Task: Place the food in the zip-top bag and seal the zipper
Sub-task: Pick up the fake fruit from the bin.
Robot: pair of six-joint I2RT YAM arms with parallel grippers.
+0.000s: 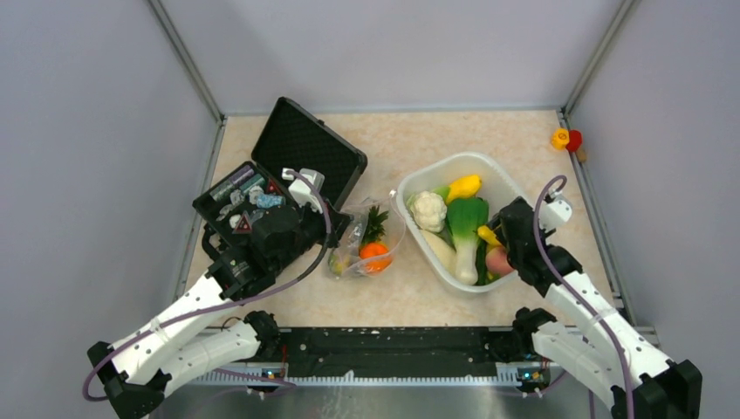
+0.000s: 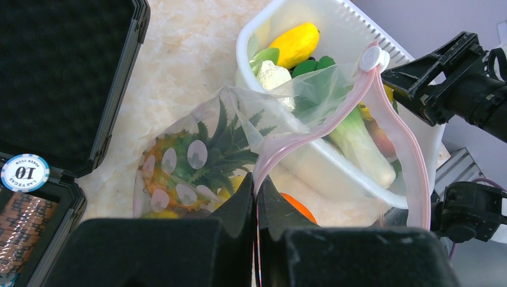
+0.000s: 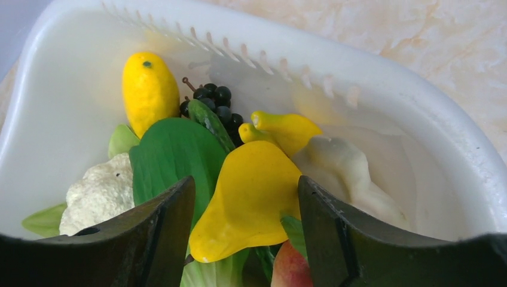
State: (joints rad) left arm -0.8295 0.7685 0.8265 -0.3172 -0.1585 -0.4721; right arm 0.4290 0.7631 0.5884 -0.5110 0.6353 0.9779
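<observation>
The zip-top bag (image 1: 356,251) lies between the black case and the white tub (image 1: 454,161), with a pineapple (image 2: 197,158) and an orange (image 2: 297,206) inside. My left gripper (image 2: 256,185) is shut on the pink zipper (image 2: 311,136) and holds the bag's mouth up and open. The white slider (image 2: 373,58) sits at the strip's far end. My right gripper (image 3: 245,191) is open inside the tub and straddles a yellow mango (image 3: 254,197), with the right finger touching it and a gap on the left. A peach (image 3: 290,269), a green leafy stalk (image 3: 173,152) and a cauliflower (image 3: 98,191) lie close by.
An open black case (image 1: 297,148) holding chips and small items stands at the left, under my left arm. A small red and yellow toy (image 1: 565,138) sits at the far right corner. Dark grapes (image 3: 218,101) and another yellow fruit (image 3: 149,89) lie in the tub. Walls enclose the table.
</observation>
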